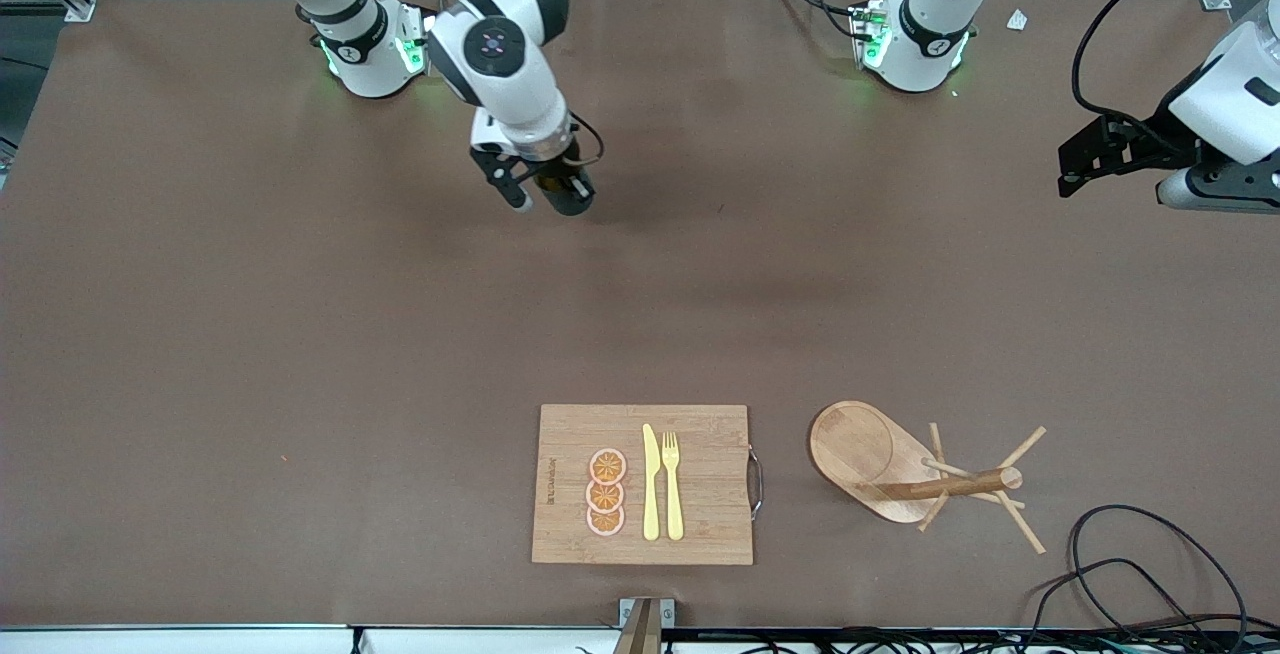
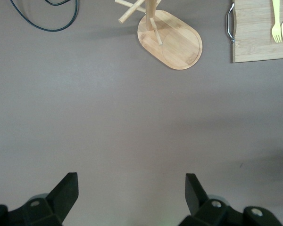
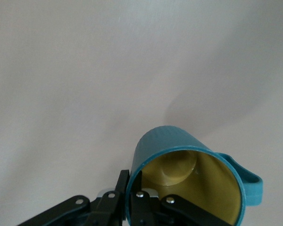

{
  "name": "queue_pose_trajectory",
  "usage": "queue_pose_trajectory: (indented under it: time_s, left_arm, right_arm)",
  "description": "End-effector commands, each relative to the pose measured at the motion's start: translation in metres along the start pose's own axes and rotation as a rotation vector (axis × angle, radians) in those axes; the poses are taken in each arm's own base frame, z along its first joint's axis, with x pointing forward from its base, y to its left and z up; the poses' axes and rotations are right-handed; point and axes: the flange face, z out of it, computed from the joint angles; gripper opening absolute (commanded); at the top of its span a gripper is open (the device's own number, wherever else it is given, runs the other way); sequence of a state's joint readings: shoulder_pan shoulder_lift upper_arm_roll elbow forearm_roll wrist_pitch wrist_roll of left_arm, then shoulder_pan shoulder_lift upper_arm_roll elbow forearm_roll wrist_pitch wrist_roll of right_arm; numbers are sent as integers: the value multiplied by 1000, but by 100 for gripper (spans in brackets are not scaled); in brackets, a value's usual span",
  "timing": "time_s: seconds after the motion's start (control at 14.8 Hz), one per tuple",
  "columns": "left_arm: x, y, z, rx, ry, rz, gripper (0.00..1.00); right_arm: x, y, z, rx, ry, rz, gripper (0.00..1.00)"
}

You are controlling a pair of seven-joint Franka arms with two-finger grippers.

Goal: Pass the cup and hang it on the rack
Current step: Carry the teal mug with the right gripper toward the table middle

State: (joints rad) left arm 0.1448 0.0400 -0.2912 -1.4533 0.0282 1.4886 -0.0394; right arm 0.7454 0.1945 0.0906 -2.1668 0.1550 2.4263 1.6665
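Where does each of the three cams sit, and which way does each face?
Front view: high across the table, facing both bases; the right gripper and left gripper are both raised.
Left wrist view: looks down past its open fingers at the light wooden mug tree rack.
Right wrist view: looks down at the teal, yellow-lined cup, one finger inside its rim.
Front and left wrist views share the rack and the rectangular bamboo cutting board.

On my feed a bamboo cutting board (image 1: 700, 454) lies on the brown counter (image 1: 300, 354), close to the front camera. I see three orange slices (image 1: 606, 492) stacked in a line on it, beside a yellow knife (image 1: 650, 484) and yellow fork (image 1: 672, 486). A black cable (image 1: 1140, 554) loops at the left arm's end.
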Motion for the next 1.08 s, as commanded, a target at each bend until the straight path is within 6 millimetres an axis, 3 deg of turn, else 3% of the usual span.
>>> queue_pose_trajectory:
  time_s: [0.0, 0.54, 0.81, 1.01]
  left_arm:
    - [0, -3, -4, 16, 1, 6, 100]
    - [2, -5, -3, 16, 0, 0, 100]
    - [2, -6, -3, 16, 0, -9, 100]
    - [2, -1, -3, 16, 0, -2, 100]
  right_arm:
    - [-27, -40, 20, 8, 11, 104, 0]
    - [-104, -82, 57, 20, 67, 147, 0]
    - [-124, -105, 59, 12, 95, 114, 0]
    - [-131, -112, 65, 1, 103, 128, 0]
